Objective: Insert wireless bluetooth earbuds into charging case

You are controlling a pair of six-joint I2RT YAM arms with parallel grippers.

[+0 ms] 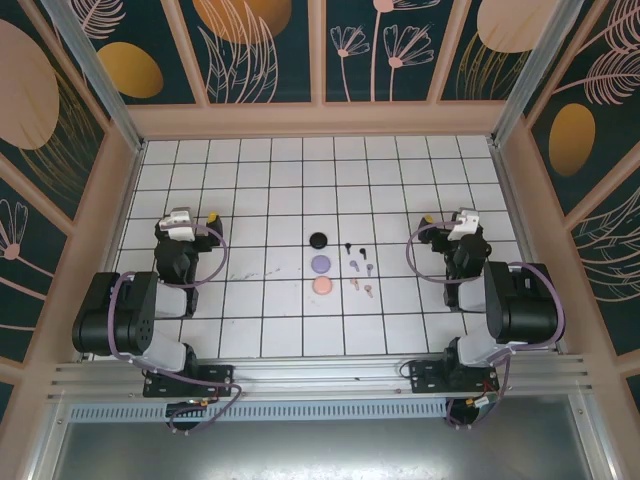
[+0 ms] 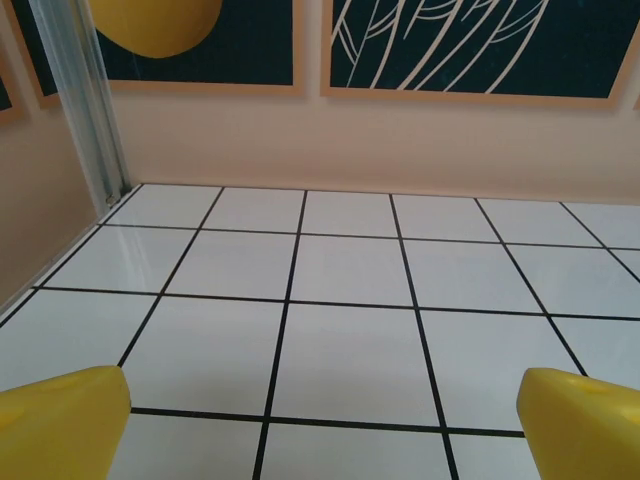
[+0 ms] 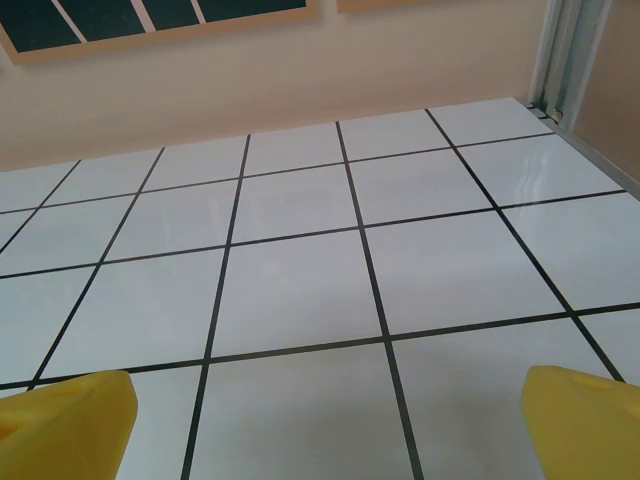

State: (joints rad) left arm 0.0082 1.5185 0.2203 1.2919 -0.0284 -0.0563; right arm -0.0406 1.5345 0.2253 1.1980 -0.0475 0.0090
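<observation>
A white tabletop [image 1: 270,170] ruled into squares by black lines is boxed in by peach walls [image 2: 400,140]. Dark panels [image 1: 262,45] with pale leaf drawings and orange ovals line them. An aluminium post [image 2: 85,100] stands in each of the 2 far corners.

A white table [image 1: 250,170] ruled with black grid lines sits inside low peach walls [image 1: 320,120]. Dark teal panels [image 1: 260,50] above carry orange discs and pale leaf drawings. Metal posts [image 1: 95,75] rise at the far corners, and a ridged rail [image 1: 320,375] lines the near edge.
</observation>
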